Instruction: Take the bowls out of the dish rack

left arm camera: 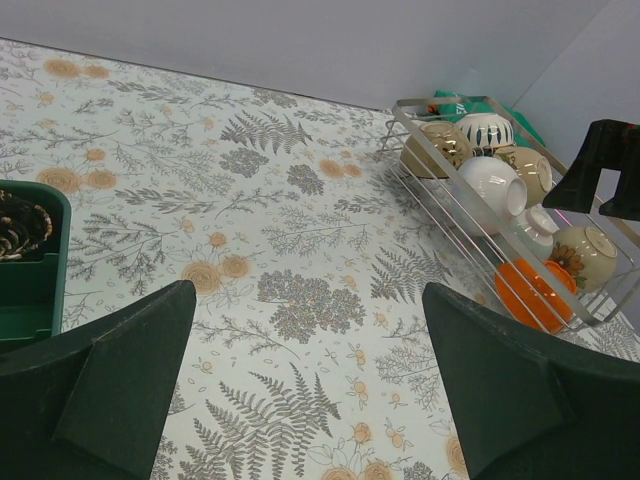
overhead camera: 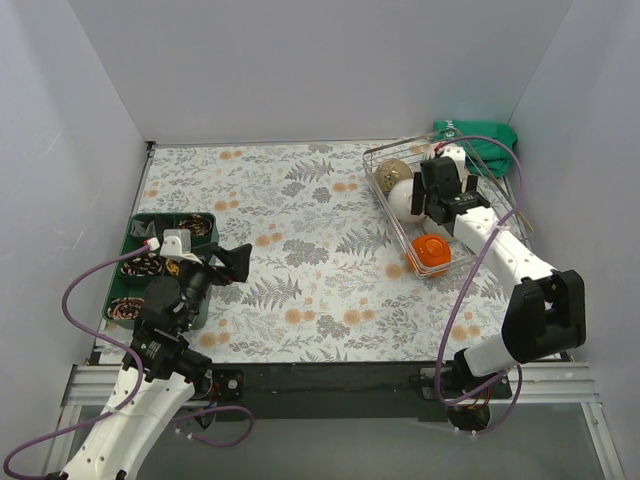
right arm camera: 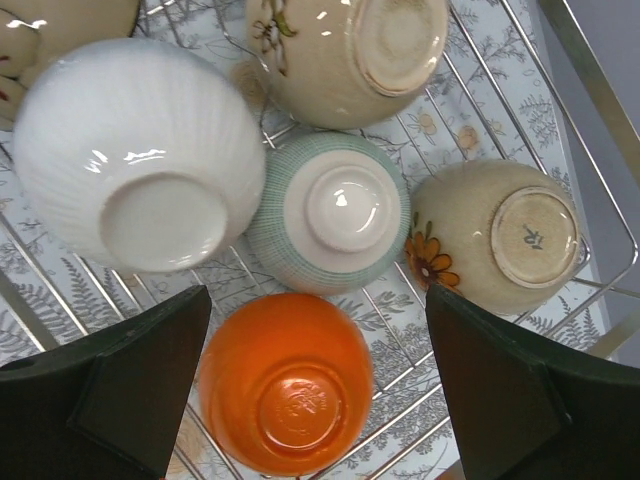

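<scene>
**7 bowls in 1 rack**

We count 7 bowls [left arm camera: 495,185] upside down in 1 wire dish rack [left arm camera: 455,205] at the table's [overhead camera: 300,200] far right: white, orange, teal, striped, tan, 2 cream. 1 green cloth [overhead camera: 480,135] lies behind it and 1 green tray [overhead camera: 150,222] sits well apart. The left gripper [left arm camera: 308,300] gapes wide over the table. The right gripper [right arm camera: 318,300] gapes wide above the orange bowl [right arm camera: 285,385].

Your left arm [overhead camera: 135,400] and right arm [overhead camera: 505,250] have white links and bulky black joints. A purple cable [overhead camera: 70,300] loops loosely beside each one. In your wrist views the fingers [left arm camera: 110,400] show as dark, matte wedges with flat faces.
</scene>
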Motion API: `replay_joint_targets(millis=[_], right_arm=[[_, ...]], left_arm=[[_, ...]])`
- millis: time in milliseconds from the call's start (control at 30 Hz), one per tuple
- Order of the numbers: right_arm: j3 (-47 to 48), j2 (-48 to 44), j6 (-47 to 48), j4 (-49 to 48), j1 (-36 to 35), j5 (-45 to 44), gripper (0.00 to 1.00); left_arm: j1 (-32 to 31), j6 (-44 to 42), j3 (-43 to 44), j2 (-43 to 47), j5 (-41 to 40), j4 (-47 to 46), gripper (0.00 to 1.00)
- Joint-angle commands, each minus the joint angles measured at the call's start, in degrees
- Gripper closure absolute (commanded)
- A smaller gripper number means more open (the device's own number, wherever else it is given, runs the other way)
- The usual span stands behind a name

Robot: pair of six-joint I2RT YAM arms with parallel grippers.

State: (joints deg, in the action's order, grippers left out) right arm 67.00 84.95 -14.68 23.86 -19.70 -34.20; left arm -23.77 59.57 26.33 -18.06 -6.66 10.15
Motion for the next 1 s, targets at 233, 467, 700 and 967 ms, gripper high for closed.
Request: replay_joint_targets(millis=[233, 467, 700, 967], right_arm=[[-2.8, 2.7, 14.5, -5.3, 4.4, 8.5, 0.01], [-5.5, 2.1, 21.3, -9.9, 5.5, 14.6, 0.02], [-9.1, 0.7, 21.5, -15.5, 9.6, 27.7, 0.02], [-10.2, -4.0, 16.9, -18.3, 9.9, 32.6, 0.03]], left_arm=[[-0.4, -0.9, 2.0, -0.6, -0.4, 0.5, 0.02], [-0.5, -1.0, 2.0, -0.7, -0.4, 0.5, 0.02], [-0.6, -1.0, 1.9, -0.2, -0.4, 0.5, 0.02], [-0.7, -1.1, 1.9, -0.1, -0.2, 0.4, 0.02]])
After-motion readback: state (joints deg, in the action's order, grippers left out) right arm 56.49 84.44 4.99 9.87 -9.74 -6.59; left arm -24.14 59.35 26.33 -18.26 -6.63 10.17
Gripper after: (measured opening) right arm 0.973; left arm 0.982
